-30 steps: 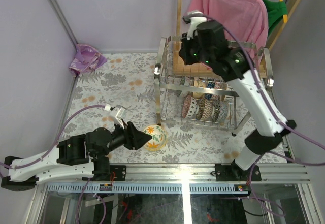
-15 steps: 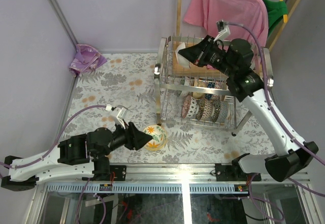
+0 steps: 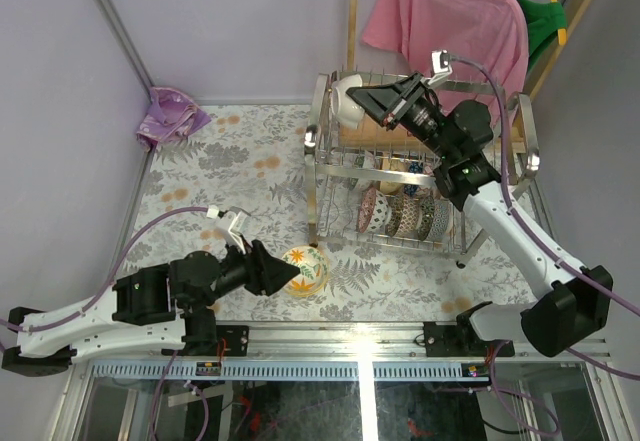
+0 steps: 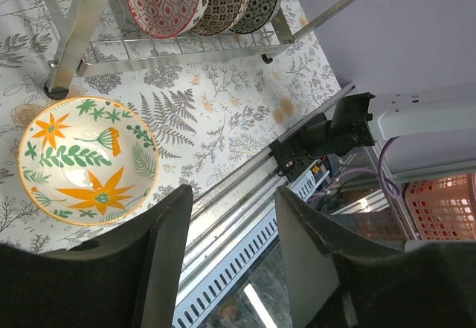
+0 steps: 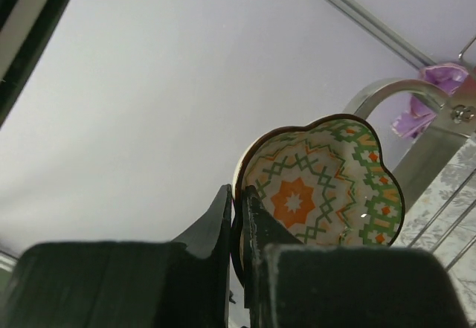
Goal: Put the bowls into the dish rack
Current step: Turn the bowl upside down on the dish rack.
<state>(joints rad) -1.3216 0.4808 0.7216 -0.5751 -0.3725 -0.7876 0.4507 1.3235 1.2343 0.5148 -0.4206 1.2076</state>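
Some bowls (image 3: 400, 213) sit in the rack (image 3: 318, 176); the right gripper (image 5: 239, 203) pinches a star bowl (image 5: 320, 187) above it; the left gripper (image 4: 232, 203), jaws apart, is by a leaf bowl (image 4: 88, 161).

Worktop (image 3: 230, 166): you see a pale floral cloth with orange spots covering it.
Pink T-shirt (image 3: 450, 21): hangs at your far right.
Green garment (image 3: 540, 16): hangs just beside the pink one.
Purple bag (image 3: 170, 116): lies crumpled in your far-left corner.
Pink-orange basket (image 4: 442, 209): your left wrist view shows it below the worktop's near edge.

Right pincer (image 3: 366, 97) turned, bowl (image 3: 345, 101) seemingly above dish rack (image 3: 318, 166) corner
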